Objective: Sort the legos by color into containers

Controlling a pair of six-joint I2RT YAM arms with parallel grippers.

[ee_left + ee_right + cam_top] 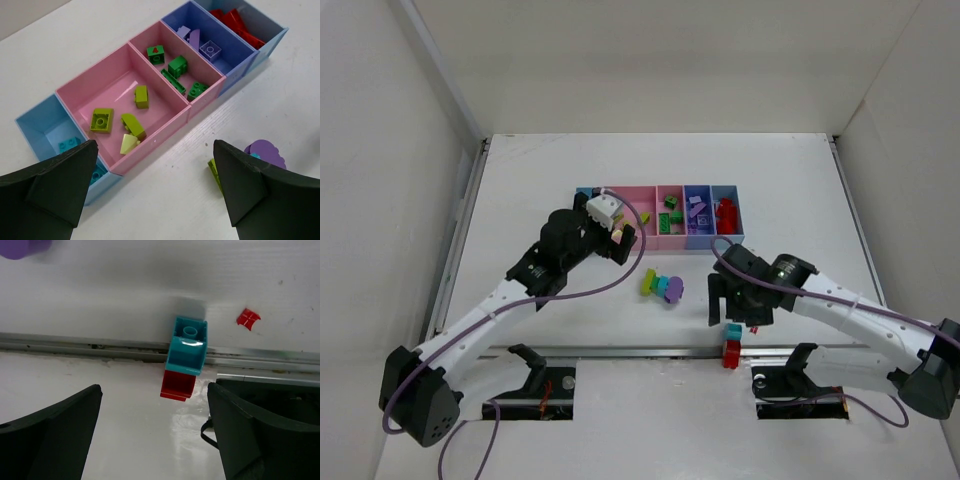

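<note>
Left gripper [155, 160], spread and empty, hangs at the bins' [150, 141] near side. Right gripper [154, 390], spread too, hovers well before the bins over a cyan brick [187, 345] touching a red brick [176, 386].

**Three cameras over one surface**

The top camera looked down from behind the arm bases at six o'clock, covering the whole surface [520, 200]. The left wrist camera hung close to the containers [150, 147], facing about one o'clock. The right wrist camera looked steeply down, close, at a cyan brick [187, 342] by the six o'clock edge. The top view showed both.
</note>
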